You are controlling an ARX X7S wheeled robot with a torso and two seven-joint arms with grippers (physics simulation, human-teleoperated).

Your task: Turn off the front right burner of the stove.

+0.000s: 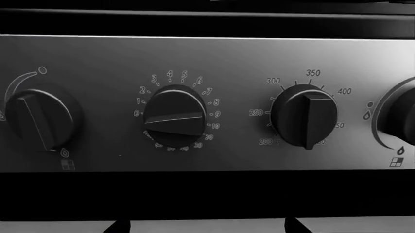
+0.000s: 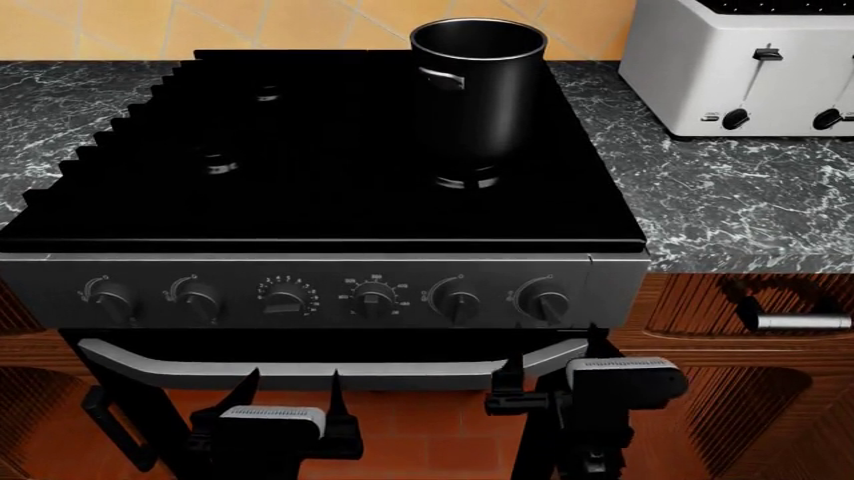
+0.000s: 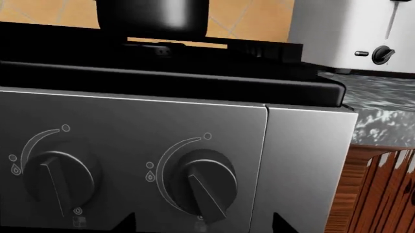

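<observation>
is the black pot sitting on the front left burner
No, the black pot sits over the back right burner of the stove.

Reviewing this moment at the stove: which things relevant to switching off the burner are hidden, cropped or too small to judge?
- Front right burner: head view, too dark to make out more than its steel ring; any flame is unseen.
- Far right knob: head view, markings too small to read.
- Same knob: right wrist view, bottom edge crops the burner symbol below it.
- Rightmost knob in view: left wrist view, cropped by the frame edge.
</observation>
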